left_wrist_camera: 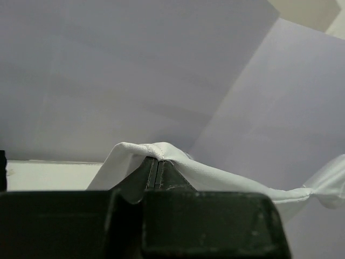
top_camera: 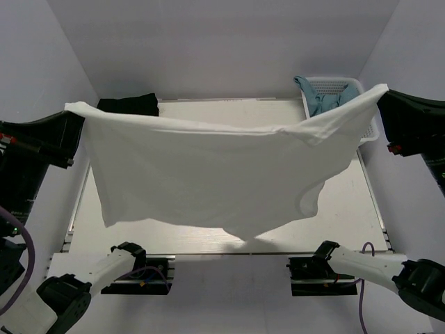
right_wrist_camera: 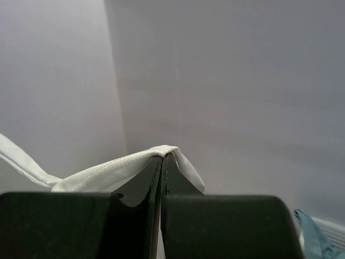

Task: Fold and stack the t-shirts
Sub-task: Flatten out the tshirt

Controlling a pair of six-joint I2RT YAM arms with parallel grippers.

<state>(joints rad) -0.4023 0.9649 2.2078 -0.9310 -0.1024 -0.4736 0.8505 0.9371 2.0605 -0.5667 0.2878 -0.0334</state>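
Read the white t-shirt (top_camera: pixel 208 174) as plain white over its whole surface, without print. Read the black t-shirt (top_camera: pixel 128 105) as uniform black. The basket (top_camera: pixel 332 86) is white, and its wall carries a fine grid pattern. The cloth (top_camera: pixel 316 99) in the basket is teal-blue. The table (top_camera: pixel 348 209) is off-white. The wall (top_camera: pixel 222 49) is pale grey. The left gripper (left_wrist_camera: pixel 156 162) and the right gripper (right_wrist_camera: pixel 163 159) are matt black. The cable (top_camera: pixel 26 254) is purple.
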